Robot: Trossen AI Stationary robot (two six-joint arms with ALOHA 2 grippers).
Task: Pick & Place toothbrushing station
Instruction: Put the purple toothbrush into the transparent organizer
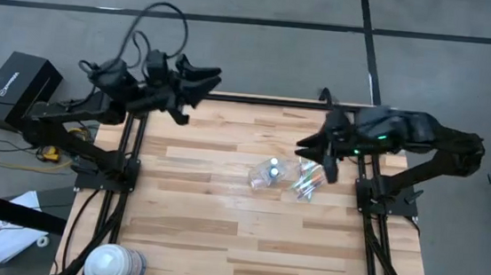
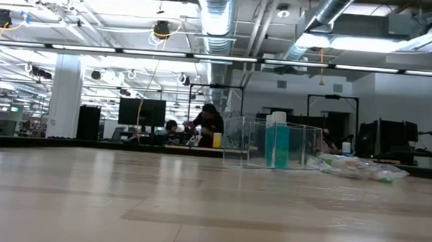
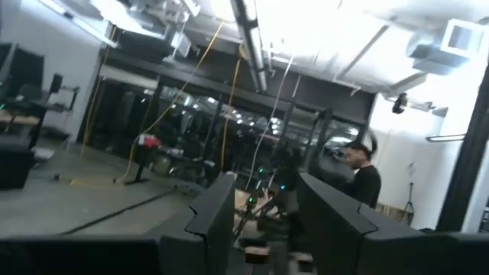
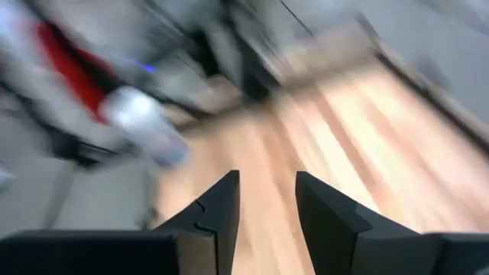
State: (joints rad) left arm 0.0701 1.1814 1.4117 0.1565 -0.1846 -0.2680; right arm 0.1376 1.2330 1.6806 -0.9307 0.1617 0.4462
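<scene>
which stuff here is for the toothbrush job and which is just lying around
For the job:
- clear cup
- toothbrushes
- blue tube, standing in the cup

Just lying about:
- white-and-blue roll at the table's near edge
- black box off the table
- papers on the floor

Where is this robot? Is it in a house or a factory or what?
Probably a big robotics lab or workshop, not a house. Bare pipes and ducts run across the ceiling, long strip lights hang there, a person works at a far bench beside monitors, and the wooden table sits on a concrete floor.
</scene>
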